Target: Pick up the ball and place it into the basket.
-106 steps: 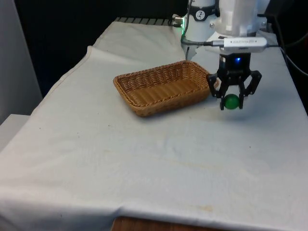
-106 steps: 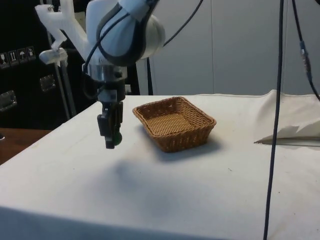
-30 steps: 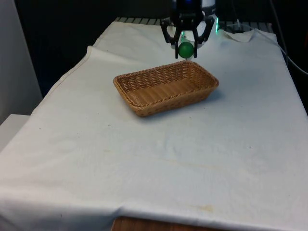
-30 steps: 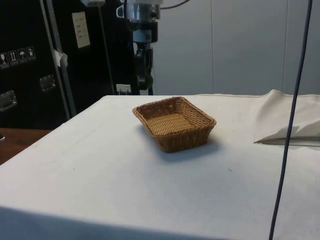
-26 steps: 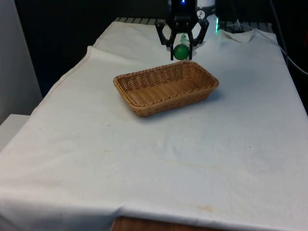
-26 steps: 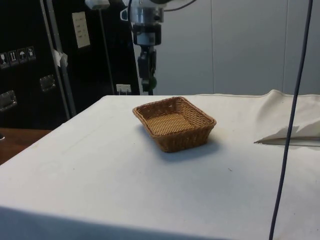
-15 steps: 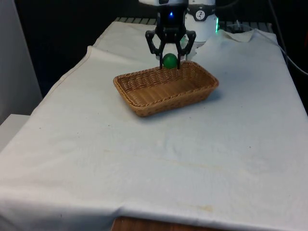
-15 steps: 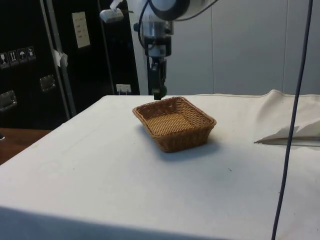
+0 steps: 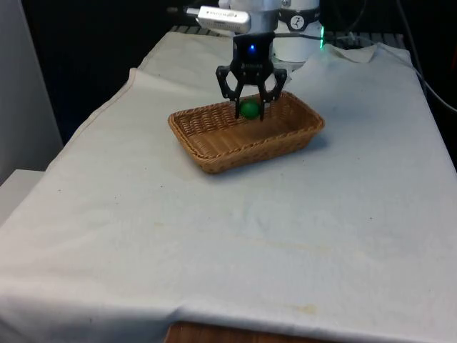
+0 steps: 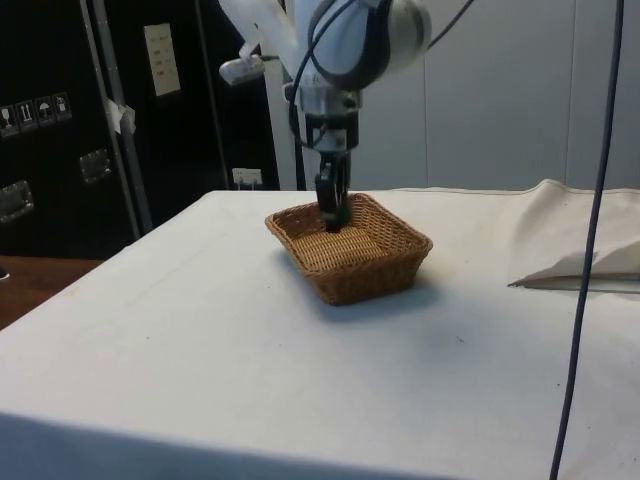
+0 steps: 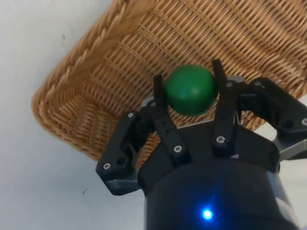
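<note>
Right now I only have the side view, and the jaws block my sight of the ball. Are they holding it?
Observer: Yes. In the wrist view the green ball sits clamped between the jaws.
Operator: Is it over the basket or outside the rim?
Observer: Over it. The wrist view shows the basket with its woven floor directly behind the ball, and the front view puts the ball near the far wall.
</note>
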Robot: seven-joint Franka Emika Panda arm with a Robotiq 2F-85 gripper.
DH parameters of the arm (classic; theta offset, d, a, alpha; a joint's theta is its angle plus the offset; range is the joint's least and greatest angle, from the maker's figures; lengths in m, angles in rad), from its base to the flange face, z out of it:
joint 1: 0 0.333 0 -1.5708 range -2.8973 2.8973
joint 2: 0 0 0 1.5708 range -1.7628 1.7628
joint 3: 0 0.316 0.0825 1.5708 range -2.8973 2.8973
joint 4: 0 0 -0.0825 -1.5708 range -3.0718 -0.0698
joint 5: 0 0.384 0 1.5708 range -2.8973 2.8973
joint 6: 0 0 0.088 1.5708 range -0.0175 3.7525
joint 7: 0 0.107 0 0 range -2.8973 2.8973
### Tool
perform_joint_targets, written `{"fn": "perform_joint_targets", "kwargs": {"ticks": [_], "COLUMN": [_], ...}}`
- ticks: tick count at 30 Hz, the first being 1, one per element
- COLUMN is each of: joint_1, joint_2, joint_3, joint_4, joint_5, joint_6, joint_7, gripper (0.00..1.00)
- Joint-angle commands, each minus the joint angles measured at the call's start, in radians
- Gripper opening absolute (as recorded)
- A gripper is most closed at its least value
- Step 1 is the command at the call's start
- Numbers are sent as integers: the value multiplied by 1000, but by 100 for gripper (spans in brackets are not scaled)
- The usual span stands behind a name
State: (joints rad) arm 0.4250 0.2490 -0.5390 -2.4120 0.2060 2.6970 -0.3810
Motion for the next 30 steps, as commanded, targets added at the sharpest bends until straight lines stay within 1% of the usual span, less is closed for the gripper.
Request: {"fn": "perform_joint_targets", "kwargs": {"ticks": [1,3,4,5,6,7,9,10,12,13,14,17,21,22,23,25,26,27,28,29,30], "joint_1": [-5,-6,0,-6,-6,-7,-8,-9,-10,1,-11,-13,-8,0,-6,-4,-3,-3,-2,-2,-1], "joint_2": [6,20,23,28,36,51,58,74,90,96,98,123,125,136,126,128,129,130,131,131,133], "joint_3": [15,22,8,26,30,40,45,55,65,47,70,84,77,67,74,72,72,71,70,70,69], "joint_4": [-8,-9,-4,-9,-8,-7,-6,-4,-1,1,0,4,3,7,3,3,4,4,4,4,5], "joint_5": [27,41,20,49,57,74,83,102,121,101,130,165,165,154,162,160,159,158,157,157,156], "joint_6": [19,29,16,32,35,43,47,53,61,52,64,74,77,74,77,76,76,76,75,75,75], "joint_7": [-10,-11,-1,-10,-11,-11,-11,-12,-12,0,-13,-15,-14,-2,-12,-9,-8,-7,-6,-6,-5], "gripper": [1,1,1,1,1,1,1,1,1,1,1,1,1,1,1,1,3,8,15,23,40]}}
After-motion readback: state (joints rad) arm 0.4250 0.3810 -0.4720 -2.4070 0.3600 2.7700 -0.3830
